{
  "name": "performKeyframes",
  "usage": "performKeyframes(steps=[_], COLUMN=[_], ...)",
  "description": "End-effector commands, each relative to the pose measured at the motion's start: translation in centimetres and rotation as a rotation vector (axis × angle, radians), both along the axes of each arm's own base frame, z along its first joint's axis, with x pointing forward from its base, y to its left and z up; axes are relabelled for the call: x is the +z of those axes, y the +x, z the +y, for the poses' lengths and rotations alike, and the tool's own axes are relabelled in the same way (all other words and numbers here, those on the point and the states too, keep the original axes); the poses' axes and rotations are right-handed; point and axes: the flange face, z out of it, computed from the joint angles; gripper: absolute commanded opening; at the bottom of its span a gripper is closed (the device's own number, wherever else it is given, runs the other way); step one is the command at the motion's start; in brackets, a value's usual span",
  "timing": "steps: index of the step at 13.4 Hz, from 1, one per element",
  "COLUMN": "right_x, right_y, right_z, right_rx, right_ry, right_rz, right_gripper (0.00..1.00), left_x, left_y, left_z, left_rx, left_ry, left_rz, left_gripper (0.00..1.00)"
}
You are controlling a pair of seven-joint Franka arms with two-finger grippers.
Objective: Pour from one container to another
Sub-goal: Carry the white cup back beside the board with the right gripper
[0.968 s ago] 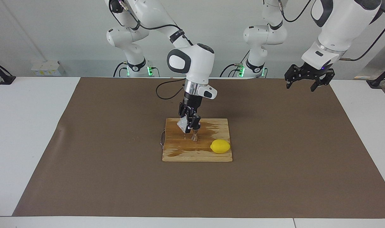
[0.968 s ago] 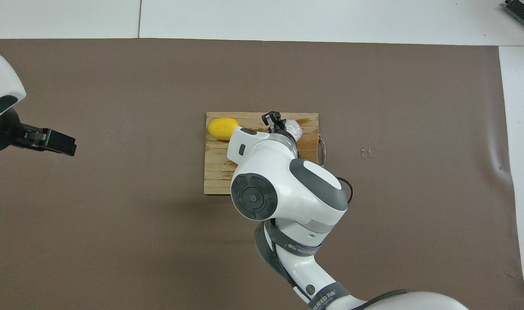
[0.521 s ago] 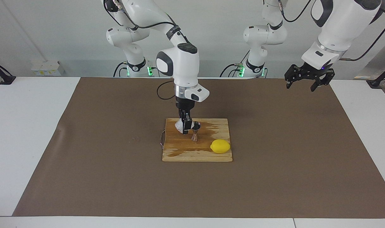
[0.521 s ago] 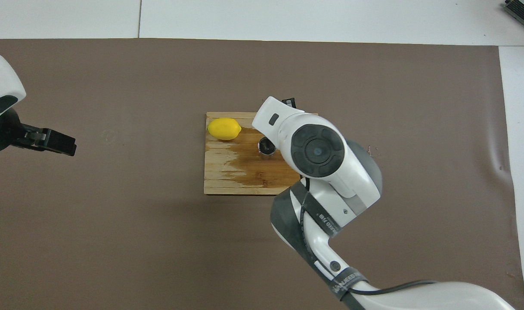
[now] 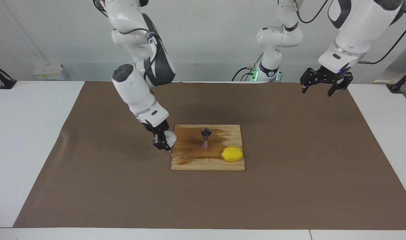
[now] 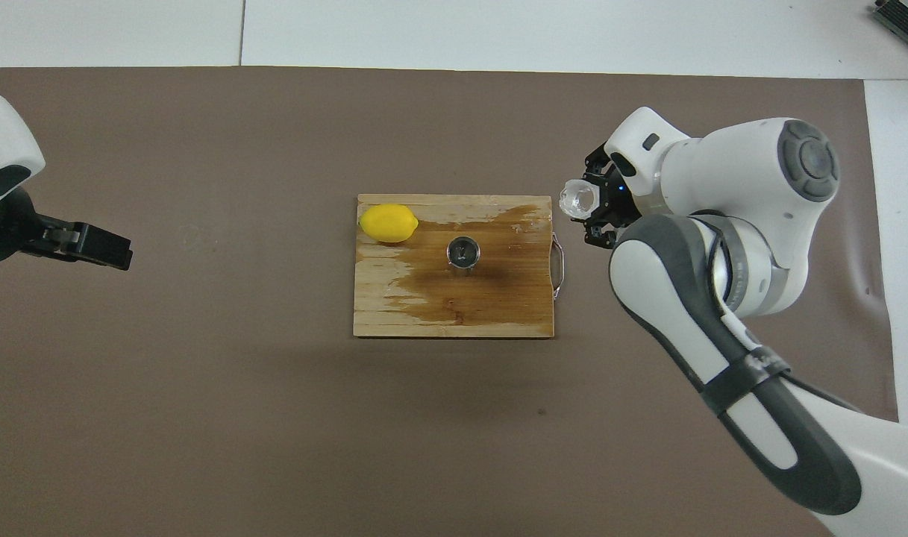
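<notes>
Pour apparently over — right gripper [image 5: 162, 141] clenched on the crinkled cup [image 5: 170, 137], just off the board [image 5: 189, 163] at its handle end; jigger [image 5: 206, 137] upright mid-board, well apart. Next: setting cup down gently, then release. Left gripper [image 5: 324, 86] spread, empty, waiting.

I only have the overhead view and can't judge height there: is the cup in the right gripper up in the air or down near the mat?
Observer: Up in the air. In the facing view the right gripper holds the cup just off the board's edge, well clear of the mat.
Operator: Is the jigger upright?
Observer: Yes, the jigger stands on its lower cone on the board.
Operator: And the left arm?
Observer: The left gripper waits open, well above the mat.
</notes>
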Motion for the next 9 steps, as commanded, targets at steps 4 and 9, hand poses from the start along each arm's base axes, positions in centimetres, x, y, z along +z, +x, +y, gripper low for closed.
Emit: performKeyframes(steps=[4, 9], right_x=[-5.6, -11.5], right_y=[-3.3, -5.0], right_z=[-10.9, -15.4], right_rx=[-0.025, -0.045], right_ry=[0.187, 0.329], right_rz=[0.018, 0.062], right_gripper=[0.0, 0.01], left_x=[0.6, 0.6], left_y=[-0.4, -0.4], left_z=[0.2, 0.2], left_rx=[0.009, 0.009], left_ry=[-0.011, -0.011], left_rz=[0.004, 0.004], left_gripper=[1.0, 1.0])
